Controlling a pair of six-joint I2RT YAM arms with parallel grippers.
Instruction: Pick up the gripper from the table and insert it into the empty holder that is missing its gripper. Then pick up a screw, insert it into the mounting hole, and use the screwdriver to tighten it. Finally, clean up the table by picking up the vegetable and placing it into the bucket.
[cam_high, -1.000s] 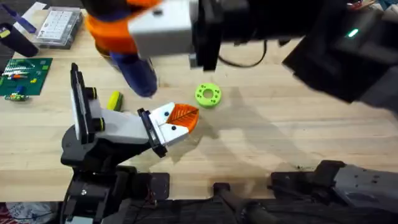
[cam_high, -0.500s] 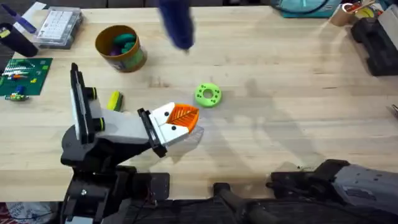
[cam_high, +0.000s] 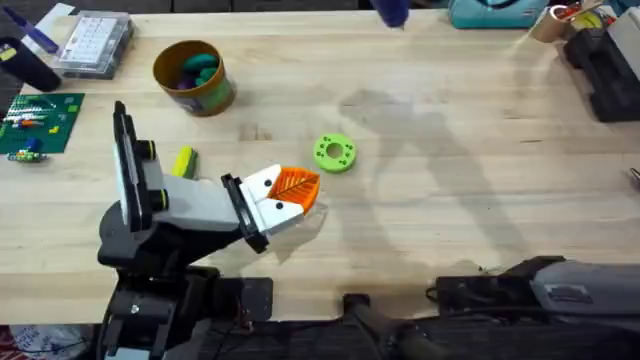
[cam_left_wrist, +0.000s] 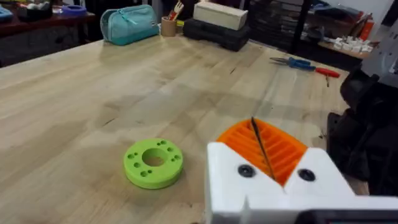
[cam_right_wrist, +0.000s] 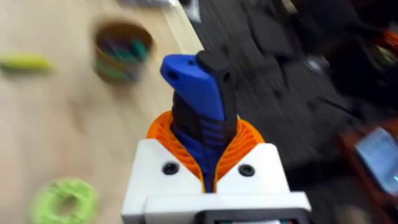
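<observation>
The orange ribbed gripper (cam_high: 294, 185) sits in the white holder (cam_high: 262, 195) at the left arm's tip, near the table's middle. In the left wrist view the orange pads (cam_left_wrist: 283, 149) of my left gripper (cam_left_wrist: 261, 144) are pressed together with nothing between, and two dark screw heads (cam_left_wrist: 245, 170) sit in the white head. My right gripper (cam_right_wrist: 202, 143) is shut on the blue screwdriver (cam_right_wrist: 193, 81), whose blue end shows at the table's far edge (cam_high: 390, 10). The yellow-green vegetable (cam_high: 184, 162) lies left of the holder. The bucket (cam_high: 195, 75) stands at the back left.
A lime-green disc (cam_high: 334, 153) lies just beyond the holder. A clear parts box (cam_high: 95, 42) and a green circuit board (cam_high: 38, 122) are at the far left. A teal bag (cam_high: 495, 10) and a black case (cam_high: 605, 70) sit at the back right.
The right arm has carried the screwdriver from above the bucket towards the far edge and to the right, uncovering the bucket. The left arm has stayed still.
</observation>
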